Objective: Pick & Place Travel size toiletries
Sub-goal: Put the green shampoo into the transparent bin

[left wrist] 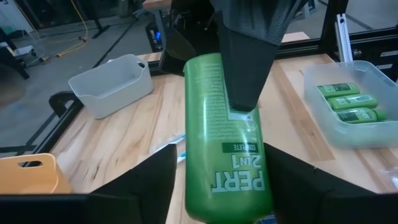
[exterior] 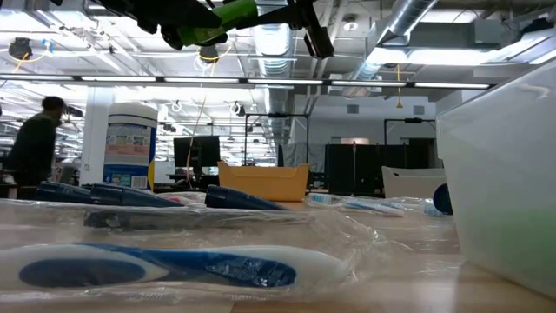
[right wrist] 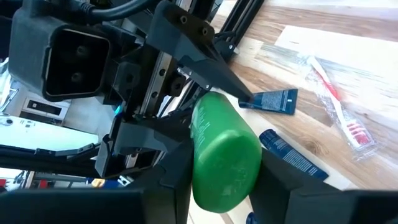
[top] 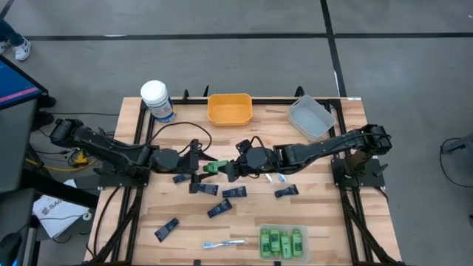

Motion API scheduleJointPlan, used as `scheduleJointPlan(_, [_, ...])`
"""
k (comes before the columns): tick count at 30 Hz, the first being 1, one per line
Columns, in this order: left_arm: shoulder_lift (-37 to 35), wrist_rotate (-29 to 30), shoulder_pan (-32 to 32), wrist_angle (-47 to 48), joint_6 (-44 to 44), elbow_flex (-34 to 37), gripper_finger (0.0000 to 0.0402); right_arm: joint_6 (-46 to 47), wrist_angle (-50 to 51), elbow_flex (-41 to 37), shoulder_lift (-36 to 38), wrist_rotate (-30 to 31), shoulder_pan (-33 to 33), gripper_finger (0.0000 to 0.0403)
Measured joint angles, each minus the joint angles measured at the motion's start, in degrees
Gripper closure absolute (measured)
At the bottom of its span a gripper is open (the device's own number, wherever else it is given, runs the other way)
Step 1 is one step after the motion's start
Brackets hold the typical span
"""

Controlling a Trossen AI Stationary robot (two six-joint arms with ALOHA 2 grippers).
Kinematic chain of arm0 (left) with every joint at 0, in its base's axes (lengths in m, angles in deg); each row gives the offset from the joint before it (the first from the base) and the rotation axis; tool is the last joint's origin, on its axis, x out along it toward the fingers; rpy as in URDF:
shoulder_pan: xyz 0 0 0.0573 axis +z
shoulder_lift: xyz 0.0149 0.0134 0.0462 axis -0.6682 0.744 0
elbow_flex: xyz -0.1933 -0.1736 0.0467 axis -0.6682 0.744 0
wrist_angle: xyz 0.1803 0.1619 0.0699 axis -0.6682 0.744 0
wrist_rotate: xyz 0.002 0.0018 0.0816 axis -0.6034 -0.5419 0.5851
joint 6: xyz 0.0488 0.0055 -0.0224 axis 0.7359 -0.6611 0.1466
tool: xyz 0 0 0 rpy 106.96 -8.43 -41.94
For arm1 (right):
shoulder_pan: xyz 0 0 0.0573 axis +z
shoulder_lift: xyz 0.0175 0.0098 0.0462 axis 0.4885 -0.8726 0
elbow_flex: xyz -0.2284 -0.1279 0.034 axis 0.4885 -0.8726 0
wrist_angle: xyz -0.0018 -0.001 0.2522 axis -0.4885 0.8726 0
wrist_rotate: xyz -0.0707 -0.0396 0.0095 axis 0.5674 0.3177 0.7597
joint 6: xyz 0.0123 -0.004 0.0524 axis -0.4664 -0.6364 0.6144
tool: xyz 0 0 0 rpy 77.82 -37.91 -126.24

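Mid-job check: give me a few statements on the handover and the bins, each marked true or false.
1. The green bottle is up off the table, between the left gripper and the right gripper. True.
2. The right gripper is closed on the green bottle. True.
3. The clear bin holds nothing. False: four green bottles lie in it.
4. No dark tubes remain on the table. False: several lie on the wood.
5. A toothbrush lies beside the clear bin. True.
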Motion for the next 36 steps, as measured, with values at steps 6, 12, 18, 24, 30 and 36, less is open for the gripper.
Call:
scheduleJointPlan(6, [0.0,-0.1,-0.3,0.5,-1.5,-0.1,0.0166,-0.9,1.7,0.0,1.6,-2.3,0.2,0.0293])
scheduleJointPlan(12, [0.0,0.2,-1.8,1.7,-2.0,-0.1,0.0154,-0.7,13.7,0.0,5.5,-3.1,1.9,0.0292])
scheduleJointPlan(18, [0.0,0.3,-3.5,2.2,-2.0,-0.1,0.0151,5.9,34.3,0.0,11.5,-3.6,8.7,0.0292])
scheduleJointPlan(24, [0.0,0.1,-3.9,2.9,-2.0,-0.1,0.0151,19.5,46.4,0.0,13.3,-10.3,20.9,0.0297])
scheduleJointPlan(30, [0.0,0.1,-3.9,2.9,-2.0,-0.1,0.0154,30.2,48.2,0.0,8.5,-20.6,30.6,0.0297])
scheduleJointPlan(36, [0.0,0.1,-3.9,2.9,-2.0,0.0,0.0154,30.8,46.7,0.0,2.7,-28.4,32.4,0.0297])
